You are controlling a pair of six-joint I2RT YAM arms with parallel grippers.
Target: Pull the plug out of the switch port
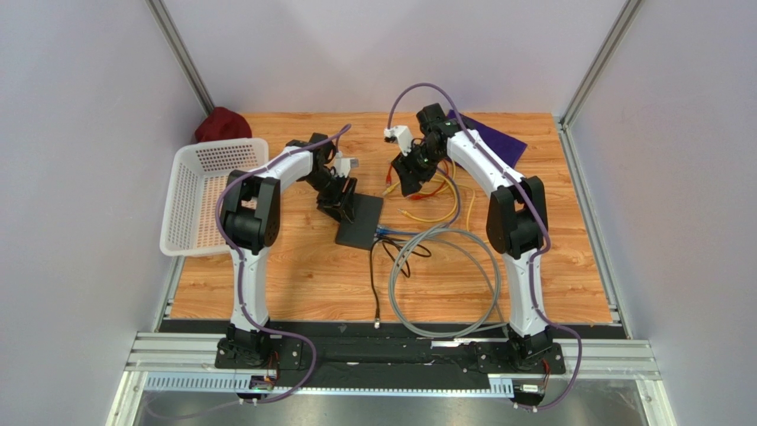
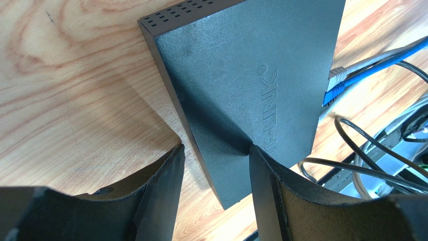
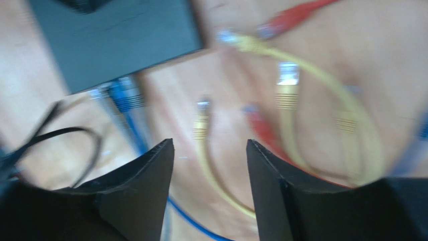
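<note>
The switch [image 1: 360, 222] is a flat matte-black box on the wooden table; it also shows in the left wrist view [image 2: 251, 75] and the right wrist view [image 3: 115, 40]. A blue plug [image 2: 334, 90] and a grey plug [image 2: 339, 74] sit in its ports on the right side; the blue plug also shows in the right wrist view [image 3: 125, 95]. My left gripper [image 2: 216, 150] is open and straddles the switch's left edge, one finger over its top, the other over the table. My right gripper [image 3: 210, 143] is open and empty above loose cables, to the right of the switch.
Loose yellow cables [image 3: 287, 85] and red cables [image 3: 258, 123] lie right of the switch. A grey cable loop [image 1: 444, 284] and thin black wire [image 1: 391, 266] lie in front. A white mesh basket [image 1: 213, 191] stands far left, a purple cloth [image 1: 493, 133] at the back right.
</note>
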